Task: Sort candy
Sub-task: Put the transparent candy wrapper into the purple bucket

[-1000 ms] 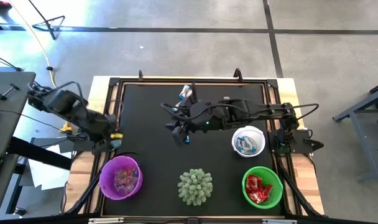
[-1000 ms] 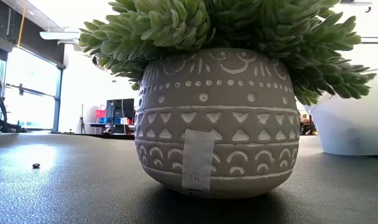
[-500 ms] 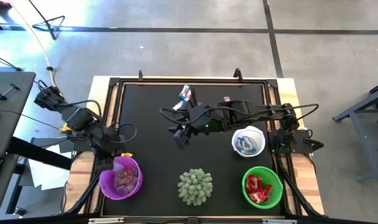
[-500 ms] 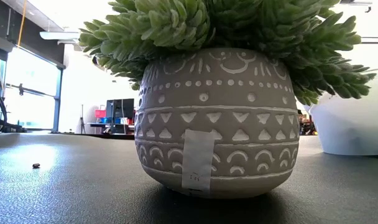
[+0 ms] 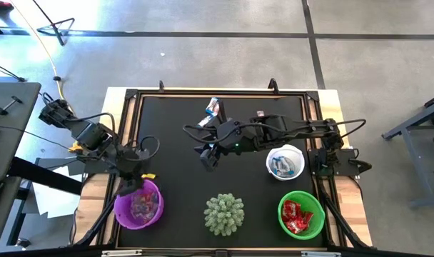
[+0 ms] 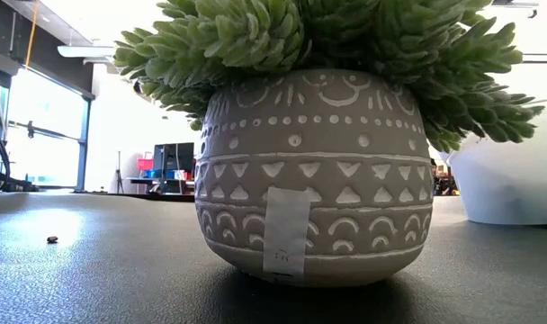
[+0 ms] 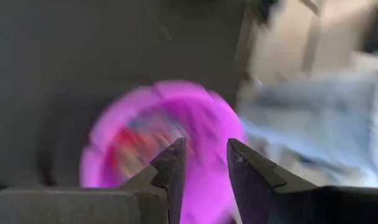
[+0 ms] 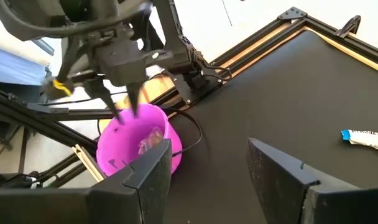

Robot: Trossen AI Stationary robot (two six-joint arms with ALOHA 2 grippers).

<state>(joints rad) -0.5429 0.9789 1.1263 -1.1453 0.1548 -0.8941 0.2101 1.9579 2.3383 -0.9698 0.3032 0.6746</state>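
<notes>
Most of the candy looks sorted: going left to right, the purple bowl point(image 5: 138, 205) holds pinkish pieces, the white bowl point(image 5: 285, 162) blue-and-white ones, the green bowl point(image 5: 301, 214) red ones. The left gripper point(image 7: 204, 163) hangs over the purple bowl's rim, jaws slightly parted with nothing seen between them. The right gripper point(image 8: 204, 163) waits mid-bench, jaws wide and empty, near a stray blue-and-white sweet point(image 8: 365, 138); another point(image 5: 213, 106) lies at the far edge.

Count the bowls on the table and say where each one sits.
3. The purple bowl sits at the near left corner under the left gripper; the white bowl sits on the right side; the green bowl sits at the near right corner. None seems hidden.
</notes>
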